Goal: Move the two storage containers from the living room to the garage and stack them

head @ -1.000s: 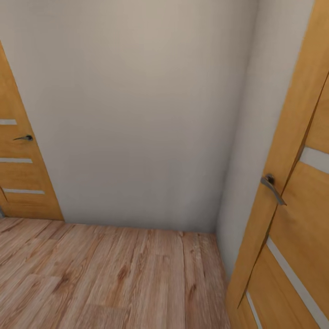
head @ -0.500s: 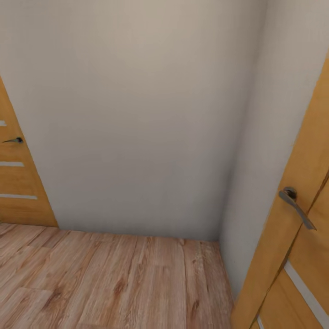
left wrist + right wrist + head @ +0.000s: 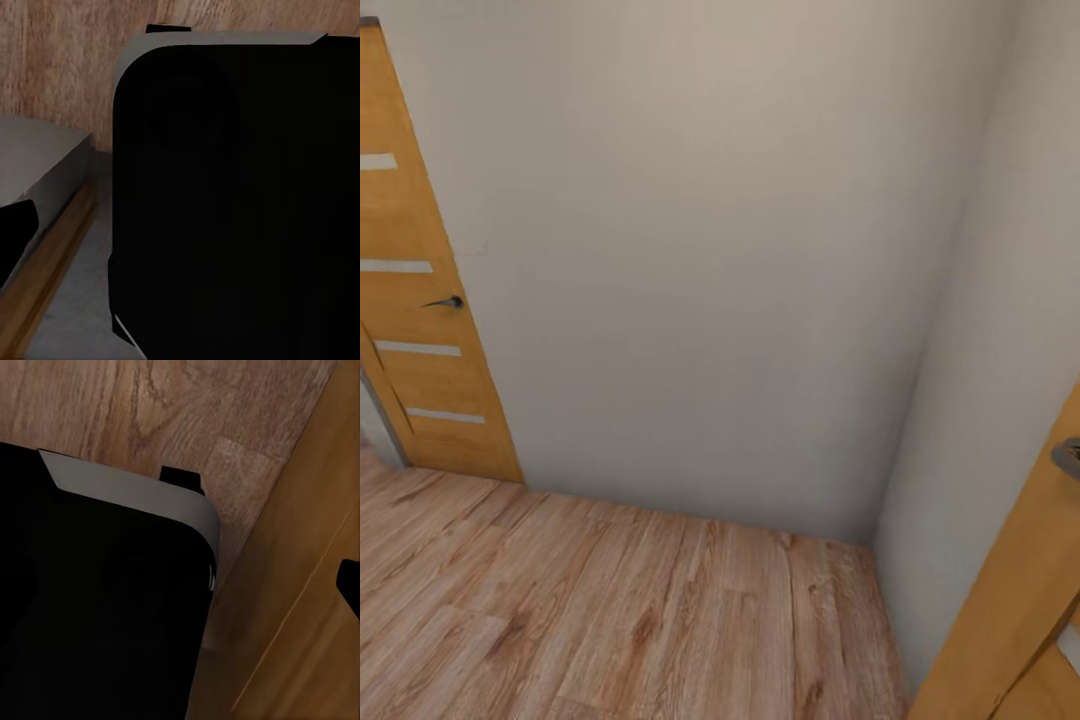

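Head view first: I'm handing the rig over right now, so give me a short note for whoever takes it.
Grippers: the wrist frames show the fingertips wide apart, so both open.
Place: a corner with a pale wall and light wood-plank floor. A wooden door with a lever handle stands left, another door close at right.
Containers: none in sight, nothing confirmed carried.
Done: nothing these pictures can confirm.
Left: find both bins, take them to the garage, stack them.

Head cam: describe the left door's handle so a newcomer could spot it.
Start at the pale wall facing the camera; at its left end stands an orange wooden door with pale horizontal strips. The handle is the small dark lever between the second and third strips, near the door's wall-side edge.
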Tool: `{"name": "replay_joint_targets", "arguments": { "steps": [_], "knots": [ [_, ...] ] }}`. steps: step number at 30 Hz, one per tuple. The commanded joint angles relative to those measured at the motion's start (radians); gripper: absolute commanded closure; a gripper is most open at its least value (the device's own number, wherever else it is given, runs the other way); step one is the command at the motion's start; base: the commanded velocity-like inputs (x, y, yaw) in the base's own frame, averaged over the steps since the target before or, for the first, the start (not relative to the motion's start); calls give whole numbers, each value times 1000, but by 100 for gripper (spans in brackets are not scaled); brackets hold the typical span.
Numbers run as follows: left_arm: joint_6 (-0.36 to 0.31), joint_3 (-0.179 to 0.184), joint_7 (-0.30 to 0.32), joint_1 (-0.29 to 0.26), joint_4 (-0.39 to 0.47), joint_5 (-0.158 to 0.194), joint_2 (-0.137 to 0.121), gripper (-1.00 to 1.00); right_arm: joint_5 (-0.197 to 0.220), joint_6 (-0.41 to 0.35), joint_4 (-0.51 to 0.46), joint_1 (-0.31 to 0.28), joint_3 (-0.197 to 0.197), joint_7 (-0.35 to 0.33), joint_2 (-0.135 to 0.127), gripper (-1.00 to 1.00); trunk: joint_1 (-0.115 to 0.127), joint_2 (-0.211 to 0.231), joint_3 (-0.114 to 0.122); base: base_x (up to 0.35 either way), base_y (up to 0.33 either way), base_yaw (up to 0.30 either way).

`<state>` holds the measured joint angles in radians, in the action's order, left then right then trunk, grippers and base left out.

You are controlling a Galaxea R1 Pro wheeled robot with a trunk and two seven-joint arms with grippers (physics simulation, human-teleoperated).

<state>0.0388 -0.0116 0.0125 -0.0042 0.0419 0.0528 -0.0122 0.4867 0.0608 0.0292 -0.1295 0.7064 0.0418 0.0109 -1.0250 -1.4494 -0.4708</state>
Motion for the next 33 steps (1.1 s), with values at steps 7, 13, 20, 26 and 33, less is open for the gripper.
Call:
{"name": "replay_joint_targets", "arguments": {
  "steps": [7, 13, 20, 26, 33],
  "knots": [
    [1, 0, 1, 0, 0, 6, 0, -100, 9, 7, 3, -1, 7, 1, 0, -100, 0, 0, -1, 231, 0, 63],
    [1, -1, 1, 0, 0, 6, 0, -100, 9, 7, 3, -1, 7, 1, 0, -100, 0, 0, -1, 316, 0, 3],
    [1, -1, 1, 0, 0, 6, 0, -100, 9, 7, 3, -1, 8, 1, 1, -100, 0, 0, -1, 321, 0, 0],
    [1, -1, 1, 0, 0, 6, 0, -100, 9, 7, 3, -1, 8, 1, 1, -100, 0, 0, -1, 322, 0, 0],
    [1, -1, 1, 0, 0, 6, 0, -100, 9, 7, 3, -1, 7, 1, 1, -100, 0, 0, -1, 322, 0, 0]
  ]
}}
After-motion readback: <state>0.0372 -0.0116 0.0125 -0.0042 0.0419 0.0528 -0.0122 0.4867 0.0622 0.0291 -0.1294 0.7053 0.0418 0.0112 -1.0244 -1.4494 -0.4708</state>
